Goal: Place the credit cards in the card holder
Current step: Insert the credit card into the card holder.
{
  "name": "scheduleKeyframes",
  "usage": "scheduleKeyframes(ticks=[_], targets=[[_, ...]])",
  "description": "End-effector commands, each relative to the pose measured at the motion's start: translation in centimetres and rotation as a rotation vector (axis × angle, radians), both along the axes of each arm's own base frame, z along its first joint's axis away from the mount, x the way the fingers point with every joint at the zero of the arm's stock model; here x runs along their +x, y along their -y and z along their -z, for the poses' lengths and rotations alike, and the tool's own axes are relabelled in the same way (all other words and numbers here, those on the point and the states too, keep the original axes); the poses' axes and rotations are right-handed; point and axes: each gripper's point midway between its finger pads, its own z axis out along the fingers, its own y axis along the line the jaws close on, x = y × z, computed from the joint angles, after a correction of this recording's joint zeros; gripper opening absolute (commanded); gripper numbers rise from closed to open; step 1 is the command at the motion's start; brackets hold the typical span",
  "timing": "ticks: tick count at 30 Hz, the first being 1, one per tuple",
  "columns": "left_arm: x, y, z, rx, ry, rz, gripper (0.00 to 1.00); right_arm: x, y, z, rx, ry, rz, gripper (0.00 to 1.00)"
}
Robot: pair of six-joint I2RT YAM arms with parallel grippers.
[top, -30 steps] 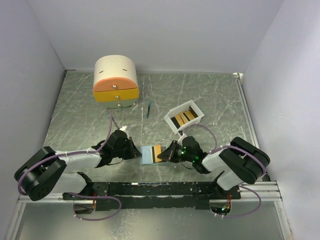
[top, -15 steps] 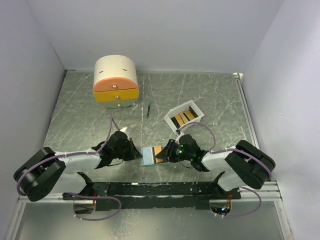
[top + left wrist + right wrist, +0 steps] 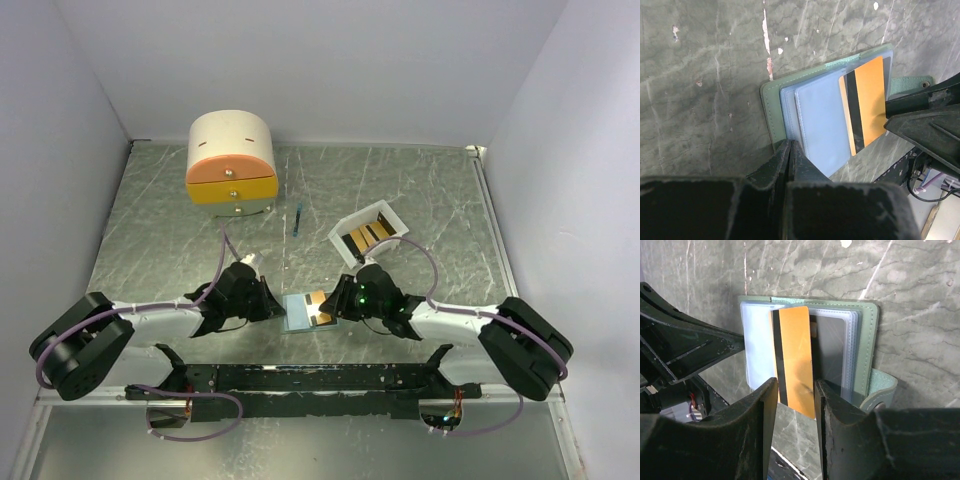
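Gold card under open right fingers in card holder; left fingers clamp its edge.

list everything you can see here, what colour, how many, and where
card holder: one, pale green cover with clear bluish sleeves, lying open at the near middle of the table
gold card: one, gold-yellow with a black stripe, over the holder's sleeves
white tray: one, white, right of centre
cards in the tray: several, gold and dark, exact count unclear
drawer box: one, cream with orange and yellow drawer fronts, far left
blue stick: one, blue, between drawer box and tray
table: one, grey-green marbled
left gripper: one, black, pinched on the holder's edge
right gripper: one, black, fingers either side of the gold card
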Motion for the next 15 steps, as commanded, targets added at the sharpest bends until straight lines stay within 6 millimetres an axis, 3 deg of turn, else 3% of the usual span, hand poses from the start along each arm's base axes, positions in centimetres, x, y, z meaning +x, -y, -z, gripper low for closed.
scheduleKeyframes(ticks=[1, 8, 15], targets=[[-2.7, -1.3, 2.7, 0.076, -0.095, 0.04, 0.08, -0.1, 0.2, 1.0, -0.067, 0.002, -0.019, 0.36], [-2.7, -1.4, 2.5, 0.074, -0.089, 0.035, 0.08, -0.8, -1.0, 1.5, -0.068, -0.01, -0.054, 0.32], [-2.7, -1.2, 2.4, 0.07, -0.089, 0.037, 0.08, -0.9, -0.9, 1.7, -0.125, -0.001, -0.065, 0.31]])
